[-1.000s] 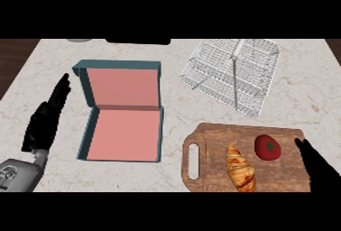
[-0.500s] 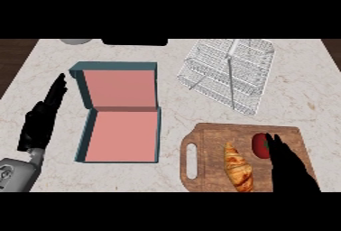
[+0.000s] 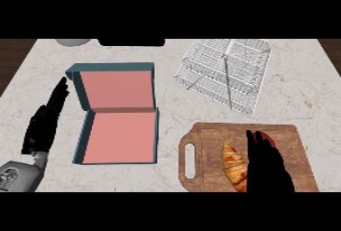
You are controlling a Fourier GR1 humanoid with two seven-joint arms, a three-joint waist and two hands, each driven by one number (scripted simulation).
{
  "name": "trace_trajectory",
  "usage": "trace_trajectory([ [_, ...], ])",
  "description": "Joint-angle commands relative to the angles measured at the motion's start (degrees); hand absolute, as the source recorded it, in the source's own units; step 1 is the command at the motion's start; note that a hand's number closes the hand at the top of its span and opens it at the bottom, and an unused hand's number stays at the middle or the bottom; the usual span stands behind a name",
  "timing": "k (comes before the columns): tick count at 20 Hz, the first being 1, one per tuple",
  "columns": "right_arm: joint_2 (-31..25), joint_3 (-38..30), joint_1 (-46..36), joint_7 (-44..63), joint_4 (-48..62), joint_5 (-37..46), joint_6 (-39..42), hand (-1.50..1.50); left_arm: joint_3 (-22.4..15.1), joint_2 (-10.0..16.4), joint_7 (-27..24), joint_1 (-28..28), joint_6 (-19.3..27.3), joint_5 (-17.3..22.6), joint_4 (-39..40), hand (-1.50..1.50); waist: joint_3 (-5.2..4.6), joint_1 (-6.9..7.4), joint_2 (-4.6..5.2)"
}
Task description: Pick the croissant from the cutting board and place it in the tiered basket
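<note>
Head view: the croissant is lying on the cutting board, toward its left side. The right hand is hovering just right of the croissant, fingers straight and pressed together, holding nothing. The tiered basket is sitting past the board's far edge. The left hand is resting far left of the board, fingers straight and together.

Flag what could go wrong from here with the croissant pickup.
1. The right hand lies beside the croissant, over a red item it mostly hides; curling here might catch or knock that instead.
2. The croissant sits by the near edge of the cutting board; a sideways nudge could push it off.
3. The tiered basket is open wire; a careless release could let the croissant tip out.
</note>
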Motion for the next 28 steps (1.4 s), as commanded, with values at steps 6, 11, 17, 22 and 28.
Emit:
trace_trajectory([
  [6,9.5,0.9,-1.1,11.1,3.3,8.9,11.3,-1.50,-0.7,-1.4,2.0,0.8,0.4,-2.0,-2.2,0.00,0.11,-0.30,-0.12],
  [11,13.0,-1.5,1.5,7.2,8.5,12.4,9.2,-1.50,2.5,-0.2,-0.2,0.1,-1.8,-1.1,0.6,0.00,0.11,-0.51,0.06],
  [17,17.0,-1.7,2.0,7.2,9.2,15.2,11.3,-1.50,2.9,-0.7,3.9,-1.7,-2.3,-1.6,-1.3,0.00,0.16,-0.37,0.00],
  [22,17.1,-8.1,1.8,1.7,11.1,15.1,11.1,-1.50,4.0,-1.7,3.4,0.2,-1.8,-2.5,-2.9,0.00,0.18,-0.13,-0.01],
  [28,17.2,-8.8,2.7,-0.8,14.5,13.5,8.6,-1.50,5.0,-2.4,2.2,1.2,-2.9,-4.4,-2.4,0.00,0.18,-0.25,-0.02],
])
